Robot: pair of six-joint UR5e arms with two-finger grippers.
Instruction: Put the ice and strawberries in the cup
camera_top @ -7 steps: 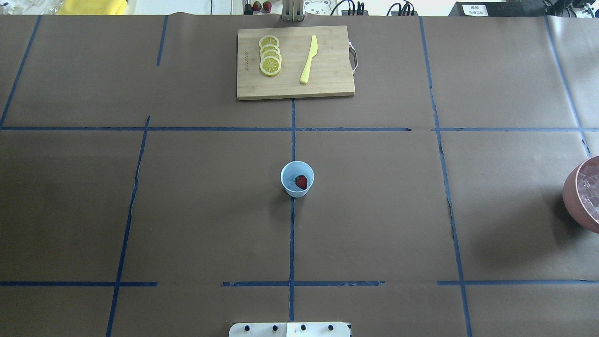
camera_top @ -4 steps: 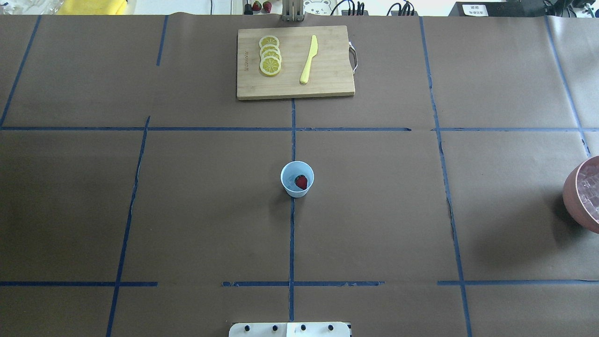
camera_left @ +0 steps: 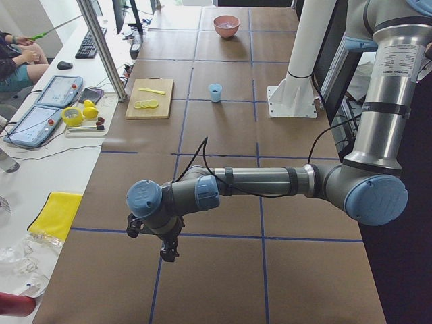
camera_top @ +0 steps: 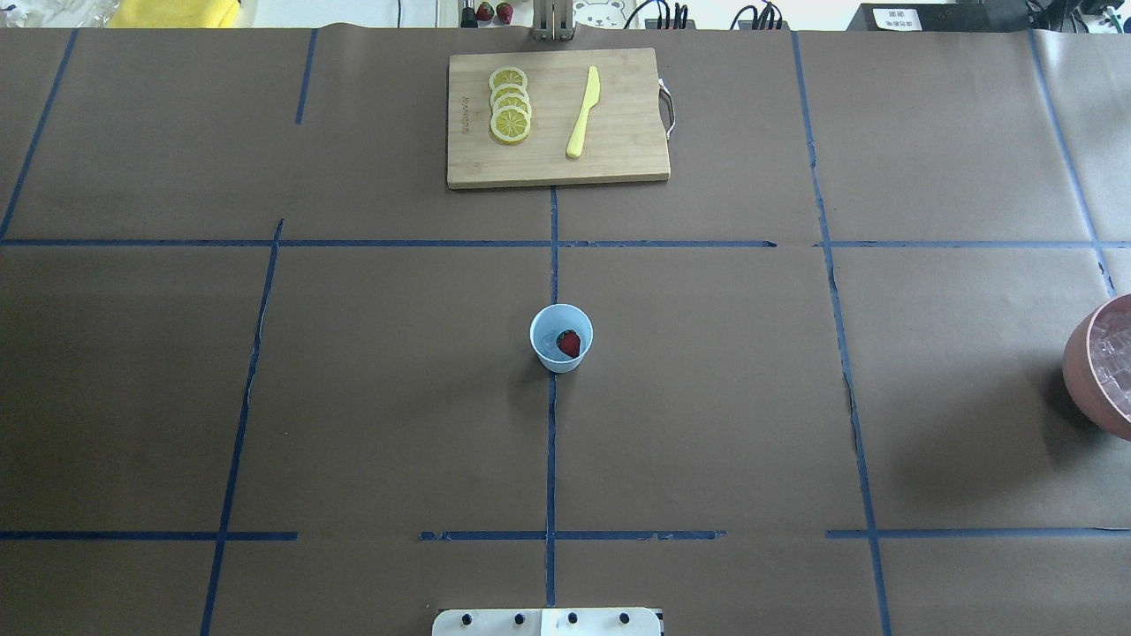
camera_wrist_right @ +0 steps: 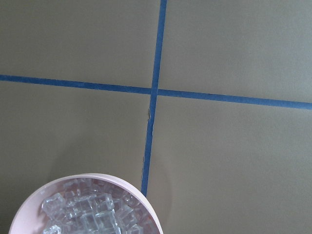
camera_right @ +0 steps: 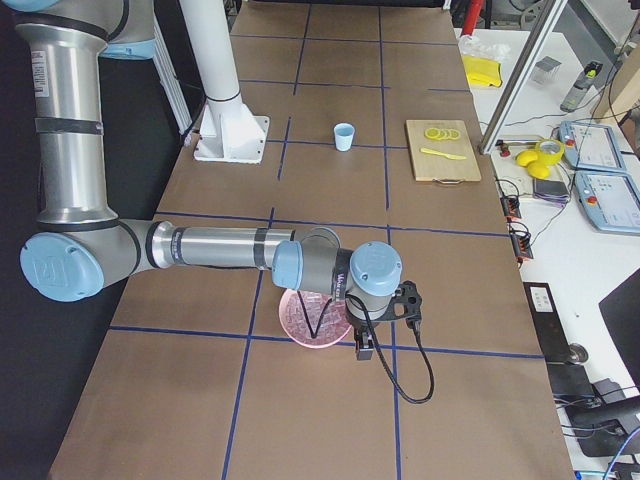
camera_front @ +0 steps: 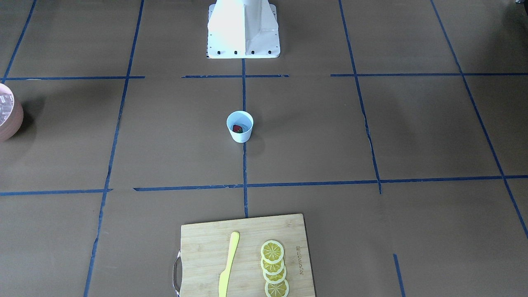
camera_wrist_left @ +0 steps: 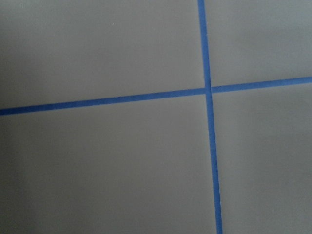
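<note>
**STATION STATUS: CUP AT CENTRE, BOTH GRIPPERS AT THE TABLE ENDS**

1. Cup. The white cup [camera_top: 560,337] stands upright at the centre of the table [camera_top: 353,397], on a blue tape line. One red strawberry [camera_top: 569,343] lies inside it, against the wall at 3 o'clock in the overhead view. The cup's other contents are too small to make out.

2. Ice supply. The ice cubes [camera_wrist_right: 90,214] fill a pink bowl [camera_top: 1082,371] at 3 o'clock from the cup, at the overhead view's right edge and well apart from the cup.

3. Right gripper. In the exterior right view the right gripper [camera_right: 364,353] points down just beside the bowl rim, at the bowl's 3 o'clock. From this gripper the cup lies at 12 o'clock, well apart. The right wrist camera shows the bowl at 7 o'clock of its picture, but no fingers. Whether the jaws are spread or pressed together cannot be told.

4. Left gripper. In the exterior left view the left gripper [camera_left: 169,254] points down over bare table near a crossing of tape lines [camera_wrist_left: 207,146]. The cup lies at 1 o'clock from it, well apart. Its jaw state cannot be told.

5. Other items. A cutting board [camera_top: 618,159] lies at 12 o'clock from the cup. It carries overlapping lemon slices [camera_top: 510,104] and a yellow knife [camera_top: 583,112].
</note>
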